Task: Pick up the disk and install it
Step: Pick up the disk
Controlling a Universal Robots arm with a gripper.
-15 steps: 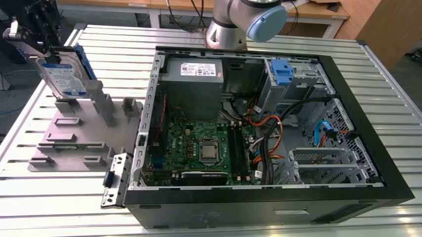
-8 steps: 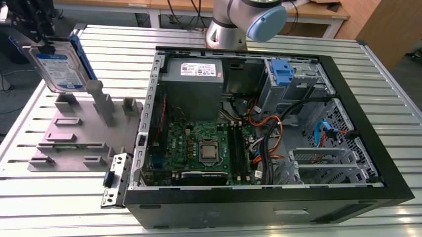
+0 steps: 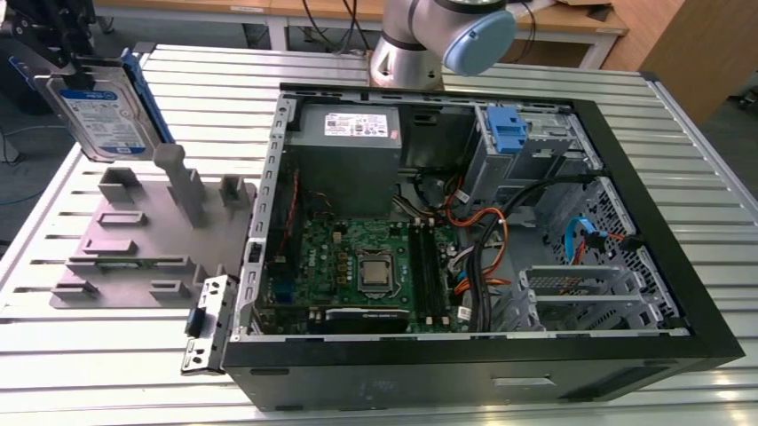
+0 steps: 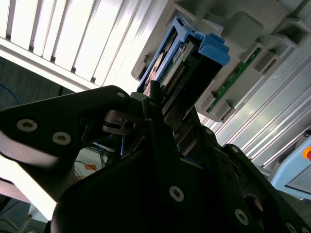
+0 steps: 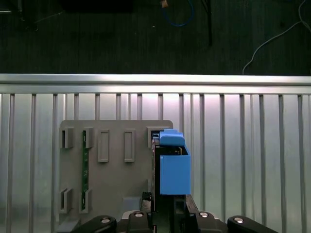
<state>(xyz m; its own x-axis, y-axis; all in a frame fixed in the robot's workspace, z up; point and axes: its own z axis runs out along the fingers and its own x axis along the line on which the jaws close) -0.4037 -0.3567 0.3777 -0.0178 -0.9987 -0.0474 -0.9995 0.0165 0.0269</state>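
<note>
Jaws clamped on the disk [image 3: 106, 111], which stands upright between them. Grey fixture plate [image 3: 130, 257] on the tabletop [image 3: 119, 355] sits below the jaws; open computer case [image 3: 414, 382] is well apart from them.

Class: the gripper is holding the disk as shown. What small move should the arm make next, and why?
Probably carry the disk sideways toward the exterior view's right, to the open computer case. The gripper is shut on it, and the disk hangs upright, apparently clear of the grey holder tray, so the pick-up looks done. The drive cage sits inside that case.
</note>
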